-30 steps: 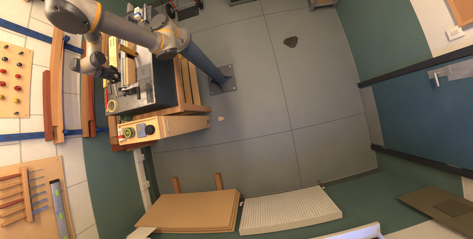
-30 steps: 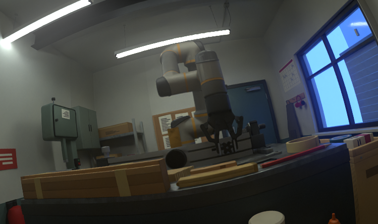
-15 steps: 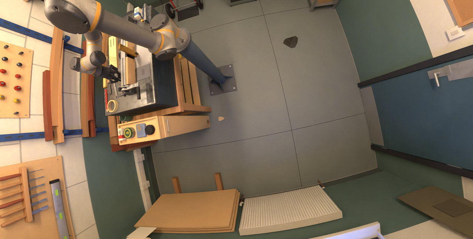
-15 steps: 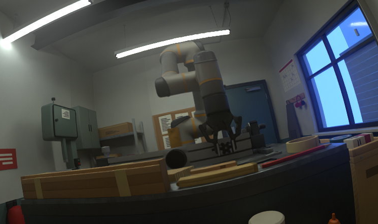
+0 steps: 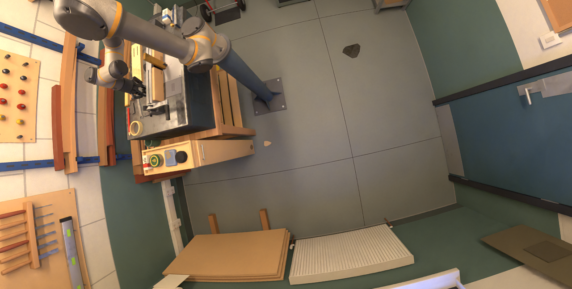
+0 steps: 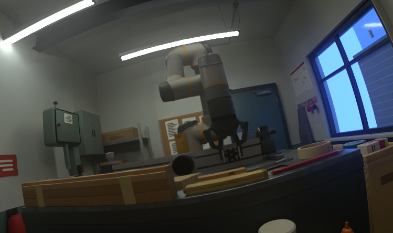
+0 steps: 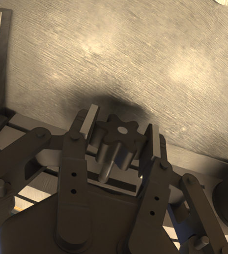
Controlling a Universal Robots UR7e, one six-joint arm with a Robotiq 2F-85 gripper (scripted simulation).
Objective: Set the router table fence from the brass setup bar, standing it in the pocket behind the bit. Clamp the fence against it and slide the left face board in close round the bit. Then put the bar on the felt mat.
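My gripper (image 7: 121, 137) is closed around the black star-shaped knob (image 7: 118, 142) on the back of the router table fence (image 6: 221, 158), gripping it from behind the fence. From the second side camera the knob (image 6: 232, 153) sits between my fingers (image 6: 231, 150) against the grey fence body. From above, my gripper (image 5: 138, 87) is at the wall side of the fence (image 5: 149, 87) on the dark table. The fence's clamp lever block (image 6: 265, 137) stands at its right end. The brass setup bar, the pocket and the felt mat are not distinguishable here.
The fence's round dust port (image 6: 183, 165) opens just left of my fingers in the second side camera's view. Wooden boards (image 6: 226, 178) and a long crate (image 6: 99, 188) lie on the near table side. A tape roll (image 6: 314, 149) and a red pencil (image 6: 306, 162) lie to the right.
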